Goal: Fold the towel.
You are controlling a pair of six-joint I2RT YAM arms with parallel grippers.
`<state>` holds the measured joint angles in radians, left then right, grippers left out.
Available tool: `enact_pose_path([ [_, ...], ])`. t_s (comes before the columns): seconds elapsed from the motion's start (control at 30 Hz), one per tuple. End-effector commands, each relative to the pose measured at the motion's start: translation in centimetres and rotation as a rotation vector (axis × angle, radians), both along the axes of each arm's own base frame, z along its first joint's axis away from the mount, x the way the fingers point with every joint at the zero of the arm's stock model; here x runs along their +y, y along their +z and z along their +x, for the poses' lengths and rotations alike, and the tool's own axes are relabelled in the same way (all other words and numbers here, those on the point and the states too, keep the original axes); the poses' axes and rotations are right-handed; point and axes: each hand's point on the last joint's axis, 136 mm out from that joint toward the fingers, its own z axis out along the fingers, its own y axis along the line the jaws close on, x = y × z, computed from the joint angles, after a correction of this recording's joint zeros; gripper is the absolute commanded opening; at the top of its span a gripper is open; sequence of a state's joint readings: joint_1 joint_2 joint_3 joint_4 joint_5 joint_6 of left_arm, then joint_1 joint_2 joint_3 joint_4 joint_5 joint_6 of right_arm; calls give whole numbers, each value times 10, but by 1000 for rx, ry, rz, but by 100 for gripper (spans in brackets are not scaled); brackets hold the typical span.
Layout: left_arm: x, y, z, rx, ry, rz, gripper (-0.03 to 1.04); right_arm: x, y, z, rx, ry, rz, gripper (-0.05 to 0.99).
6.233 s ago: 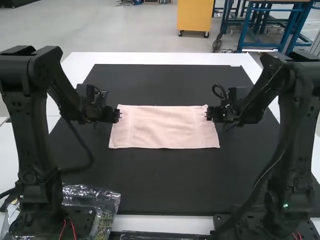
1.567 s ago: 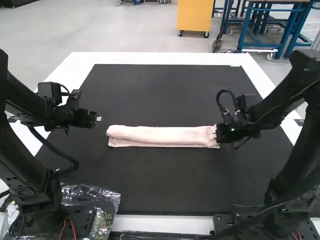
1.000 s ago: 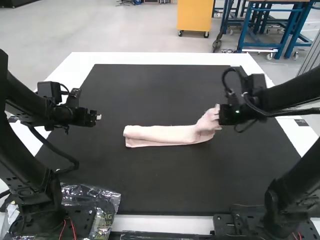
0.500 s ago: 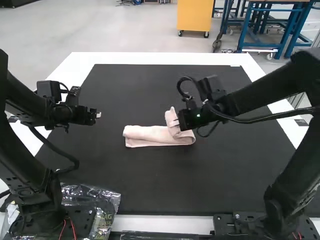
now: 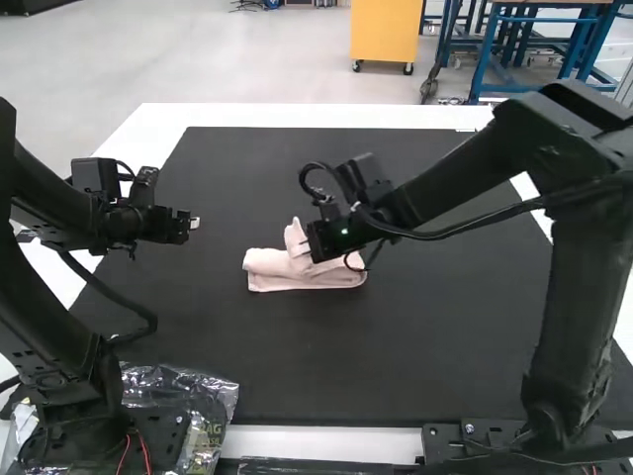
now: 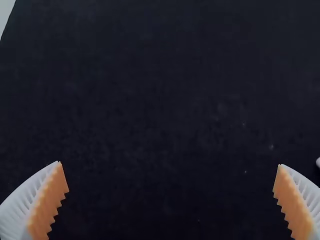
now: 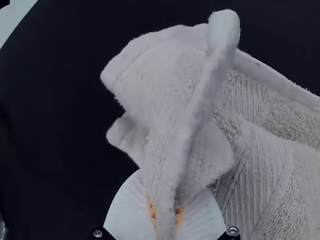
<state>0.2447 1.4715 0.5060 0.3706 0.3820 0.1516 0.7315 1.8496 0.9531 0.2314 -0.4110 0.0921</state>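
High view: left of the centre of the black mat (image 5: 326, 366), the pink towel (image 5: 287, 278) is a shorter strip than a second ago, its left end unmoved, its right end now brought leftward over the rest. The right pincer (image 5: 309, 243), clamped on that lifted end, has come from the mat's right side. Above the mat's left part, the left pincer (image 5: 195, 224) is unchanged, fingers wide apart.

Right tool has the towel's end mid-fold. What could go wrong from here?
The pinched end of the towel looks bunched in the right tool, so it may land creased or crooked.

The left tool is open, away from the towel; the unpinned lower part could drag across the mat.
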Motion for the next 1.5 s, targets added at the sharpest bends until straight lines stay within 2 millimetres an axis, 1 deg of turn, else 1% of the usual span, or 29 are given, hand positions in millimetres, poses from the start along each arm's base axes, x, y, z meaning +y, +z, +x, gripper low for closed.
enact_pose_path([
  [0.0,1,5,-1,-17,1,2,97,18,9,6,-26,1,24,-2],
  [0.17,0,6,0,-24,-7,2,97,31,0,9,-22,12,18,-2],
  [0.37,1,6,0,-27,-8,3,97,49,-8,7,-14,38,17,-2],
  [0.4,1,7,0,-28,-6,4,97,53,-9,7,-13,43,19,1],
  [0.47,2,7,0,-28,-5,4,97,60,-5,7,-18,51,29,29],
  [0.5,2,7,0,-30,-6,6,97,63,-1,6,-17,54,38,39],
  [0.6,2,11,2,-47,-2,8,97,76,13,2,-17,84,78,64],
  [0.67,3,14,4,-61,0,11,97,83,26,3,-33,90,100,74],
  [0.7,3,15,5,-66,2,9,97,85,32,5,-41,90,109,76],
  [0.8,4,18,7,-80,7,8,97,87,53,6,-54,103,153,76],
  [0.9,4,18,7,-78,16,-5,97,80,70,11,-73,86,177,75],
  [1.03,5,19,7,-81,20,-4,97,59,89,25,-93,39,201,75],
  [1.1,5,19,8,-82,22,-5,97,44,92,34,-101,14,209,75],
  [1.13,4,19,8,-82,21,-5,97,38,91,37,-104,7,208,66],
  [1.17,4,19,8,-82,21,-5,97,32,88,38,-106,4,208,52],
  [1.2,4,19,8,-81,21,-3,97,26,86,40,-110,-6,214,32],
  [1.23,4,19,7,-79,23,-4,97,22,84,40,-114,-6,224,6],
  [1.27,4,19,7,-78,25,-3,97,19,81,42,-118,-20,231,-2],
  [1.47,4,17,7,-74,25,-5,97,8,46,30,-103,8,181,-2],
])
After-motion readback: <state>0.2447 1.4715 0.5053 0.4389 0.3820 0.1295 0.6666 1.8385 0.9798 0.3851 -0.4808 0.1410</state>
